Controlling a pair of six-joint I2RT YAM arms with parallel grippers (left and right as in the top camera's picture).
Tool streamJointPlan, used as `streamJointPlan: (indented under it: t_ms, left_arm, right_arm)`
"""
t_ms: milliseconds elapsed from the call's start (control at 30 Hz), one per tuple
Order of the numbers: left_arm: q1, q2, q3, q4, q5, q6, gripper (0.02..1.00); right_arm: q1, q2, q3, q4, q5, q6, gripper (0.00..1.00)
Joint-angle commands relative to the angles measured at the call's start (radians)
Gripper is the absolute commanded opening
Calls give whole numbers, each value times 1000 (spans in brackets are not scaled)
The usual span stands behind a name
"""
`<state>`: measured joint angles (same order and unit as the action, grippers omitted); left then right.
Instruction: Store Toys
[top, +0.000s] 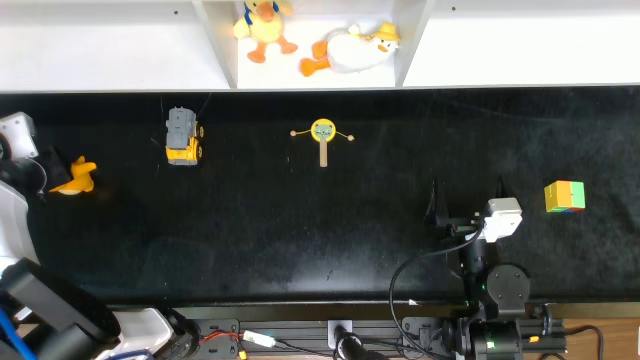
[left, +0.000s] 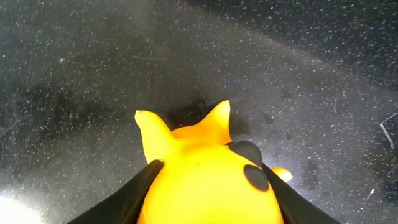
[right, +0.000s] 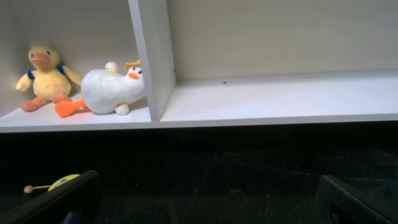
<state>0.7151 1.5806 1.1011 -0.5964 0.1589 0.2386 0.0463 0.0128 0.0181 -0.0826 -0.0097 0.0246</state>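
A yellow-orange animal toy (top: 75, 178) with pointed ears and black spots (left: 199, 193) is at the table's far left. My left gripper (top: 45, 175) (left: 210, 167) is shut on it, one finger pressed on each side. A yellow toy truck (top: 182, 136), a yellow rattle on a stick (top: 322, 135) (right: 59, 182) and a multicoloured cube (top: 565, 196) lie on the black table. My right gripper (top: 467, 200) (right: 205, 208) stands open near the front right, facing the shelf with nothing between its fingers.
A white shelf (top: 420, 50) (right: 152, 68) runs along the table's back edge. Its middle compartment holds a yellow duck plush (top: 263, 25) (right: 43, 74) and a white goose plush (top: 355, 48) (right: 109, 90). The right compartment (right: 280, 96) is bare.
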Motion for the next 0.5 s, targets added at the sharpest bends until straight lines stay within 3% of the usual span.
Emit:
streamJointPlan:
  t_ms: [33, 500]
  left_arm:
    - [4, 3, -1, 19, 58, -13, 441]
    - [-10, -174, 0, 62, 121, -34, 406]
  right_arm:
    - [-1, -8, -13, 4, 10, -5, 996]
    - [-1, -8, -13, 4, 10, -5, 996]
